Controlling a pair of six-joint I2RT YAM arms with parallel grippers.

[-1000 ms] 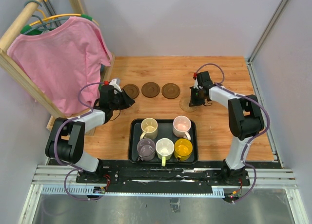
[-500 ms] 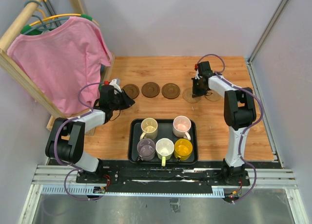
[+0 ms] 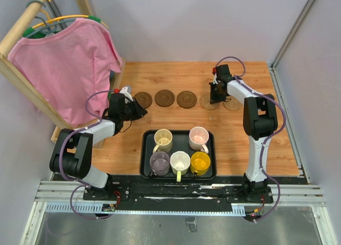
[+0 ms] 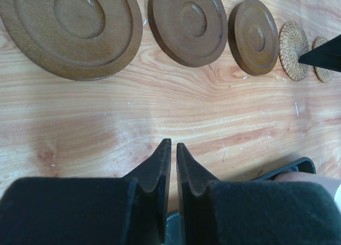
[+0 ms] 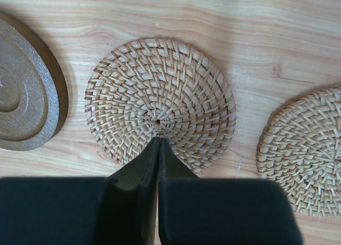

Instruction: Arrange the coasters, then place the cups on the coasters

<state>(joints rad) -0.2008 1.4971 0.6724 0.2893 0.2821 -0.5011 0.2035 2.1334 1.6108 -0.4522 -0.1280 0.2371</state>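
Observation:
Three dark brown coasters (image 3: pixel 143 99) (image 3: pixel 164 98) (image 3: pixel 186 99) lie in a row across the table, with two woven tan coasters (image 3: pixel 208 102) (image 3: pixel 232 103) continuing the line to the right. My right gripper (image 5: pixel 158 139) is shut, its tips resting near the centre of the left woven coaster (image 5: pixel 160 104); the other woven coaster (image 5: pixel 306 149) lies just right of it. My left gripper (image 4: pixel 171 144) is shut on nothing, hovering over bare wood short of the brown coasters (image 4: pixel 72 29). Five cups, cream (image 3: pixel 163 139), pink (image 3: pixel 199 137), grey-lilac (image 3: pixel 159 162), white (image 3: pixel 180 161) and amber (image 3: pixel 200 162), stand in the black tray (image 3: pixel 143 154).
A pink shirt (image 3: pixel 69 69) hangs on a wooden rack at the back left, close to my left arm. Walls close the table at the back and right. The tray's corner (image 4: pixel 298 164) shows just right of my left fingers.
My right gripper has slid the left woven coaster away from the tray and into line with the row, beside the other woven one. The left arm has not moved.

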